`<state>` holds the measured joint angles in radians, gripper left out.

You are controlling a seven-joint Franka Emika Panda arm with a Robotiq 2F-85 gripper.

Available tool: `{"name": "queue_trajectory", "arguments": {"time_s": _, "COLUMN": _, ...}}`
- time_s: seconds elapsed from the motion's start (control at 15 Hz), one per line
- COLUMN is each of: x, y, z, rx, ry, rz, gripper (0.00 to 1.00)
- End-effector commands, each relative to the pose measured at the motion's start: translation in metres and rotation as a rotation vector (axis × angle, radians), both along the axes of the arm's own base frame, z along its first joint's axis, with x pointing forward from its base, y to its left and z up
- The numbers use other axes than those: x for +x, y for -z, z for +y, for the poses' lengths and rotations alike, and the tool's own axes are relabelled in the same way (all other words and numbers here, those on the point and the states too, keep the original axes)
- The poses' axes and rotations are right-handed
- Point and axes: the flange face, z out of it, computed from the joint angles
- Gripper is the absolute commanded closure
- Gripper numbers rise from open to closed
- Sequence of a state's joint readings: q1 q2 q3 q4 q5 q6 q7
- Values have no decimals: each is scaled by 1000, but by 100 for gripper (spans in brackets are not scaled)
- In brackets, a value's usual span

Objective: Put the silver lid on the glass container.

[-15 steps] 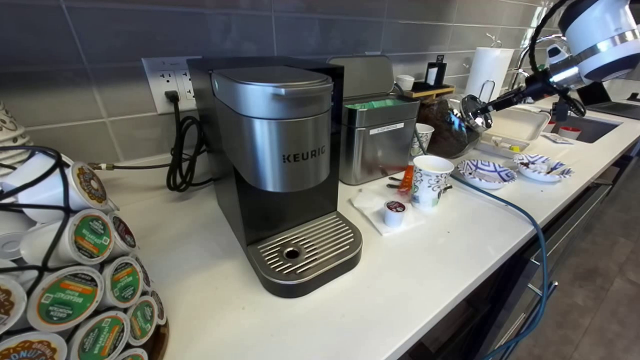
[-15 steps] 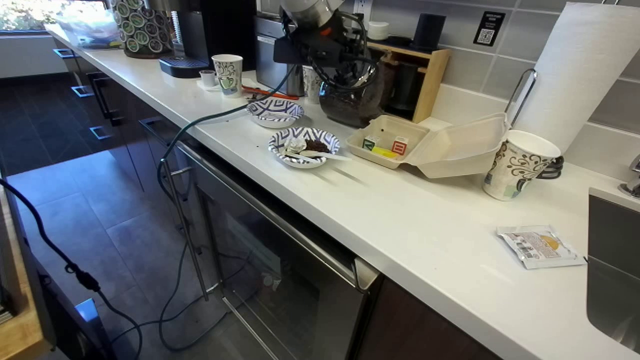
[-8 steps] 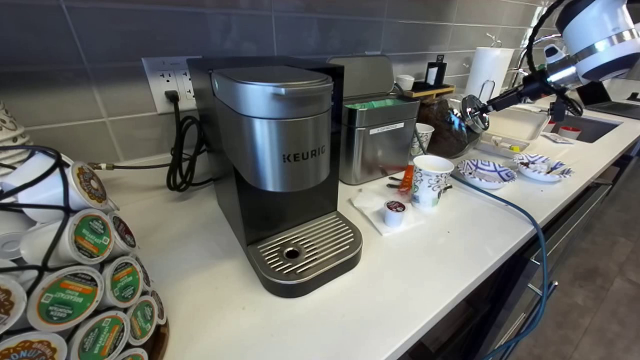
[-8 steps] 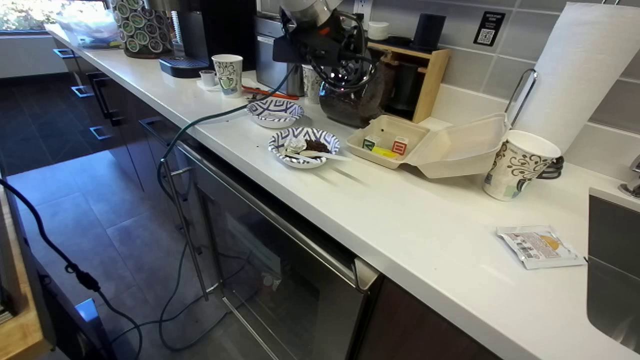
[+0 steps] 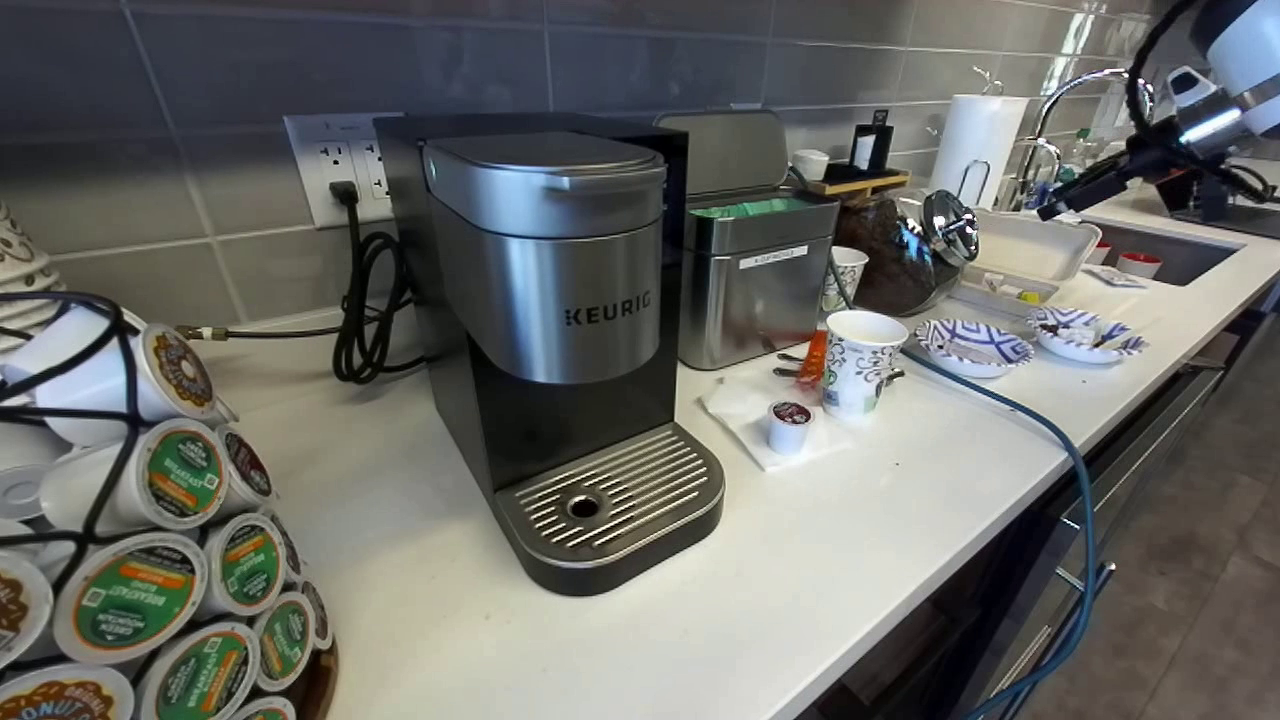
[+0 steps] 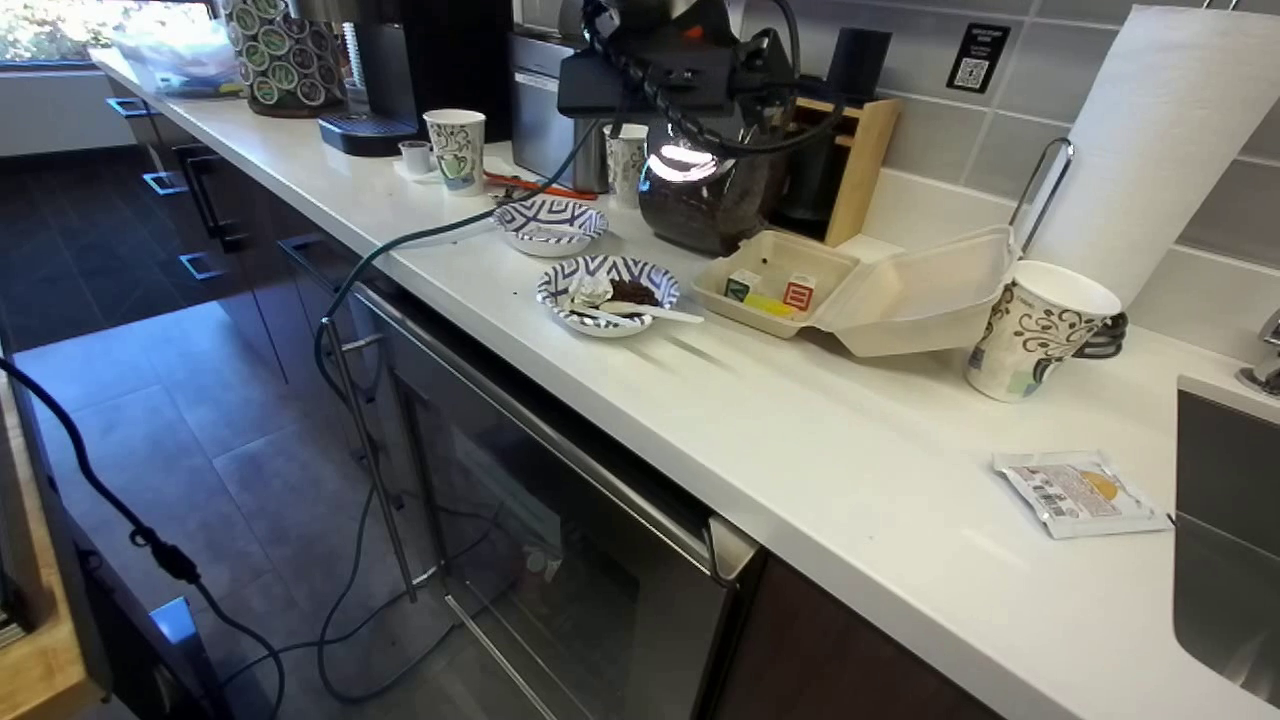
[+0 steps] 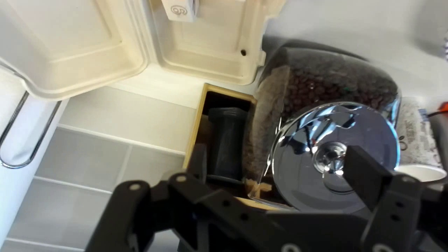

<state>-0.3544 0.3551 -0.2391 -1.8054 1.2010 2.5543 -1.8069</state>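
The glass container (image 5: 890, 255), a clear jar filled with coffee beans, stands on the counter with its mouth slanting toward the arm. Across that mouth lies the shiny silver lid (image 5: 950, 228), tilted with the opening; whether it is fully seated I cannot tell. My gripper (image 7: 276, 157) is open and holds nothing. From the wrist, the round lid (image 7: 315, 182) faces me, its knob partly behind one of the fingers (image 7: 367, 178). An exterior view shows the gripper (image 5: 1050, 210) drawn back from the lid with a gap between them.
A takeout box (image 6: 780, 275) lies open beside the jar, and a wooden organizer (image 6: 865, 175) stands behind it. Near the jar are a metal bin (image 5: 755, 290), patterned bowls (image 5: 973, 345) and a paper cup (image 5: 862, 365). A blue cable (image 5: 1040, 415) crosses the counter edge.
My gripper has opened and released the lid's knob. The arm has backed away from the jar toward the sink side, while the lid stays on the mouth.
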Motion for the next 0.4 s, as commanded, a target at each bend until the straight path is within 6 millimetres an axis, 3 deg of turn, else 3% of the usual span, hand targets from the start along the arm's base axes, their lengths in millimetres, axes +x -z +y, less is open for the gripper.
{"name": "queue_trajectory", "arguments": {"time_s": 0.0, "x": -60, "y": -16, "z": -28, "rx": -99, "ry": -104, "rz": 97, "gripper": 0}}
{"name": "queue_trajectory", "arguments": {"time_s": 0.13, "x": -92, "y": -24, "z": -44, "rx": -213, "ry": -109, "rz": 149, "gripper": 0}}
{"name": "queue_trajectory", "arguments": {"time_s": 0.27, "x": -125, "y": -30, "z": -46, "rx": -232, "ry": -141, "rz": 155, "gripper": 0}}
{"name": "queue_trajectory", "arguments": {"time_s": 0.33, "x": -96, "y": -28, "z": -58, "rx": -206, "ry": -96, "rz": 143, "gripper": 0}}
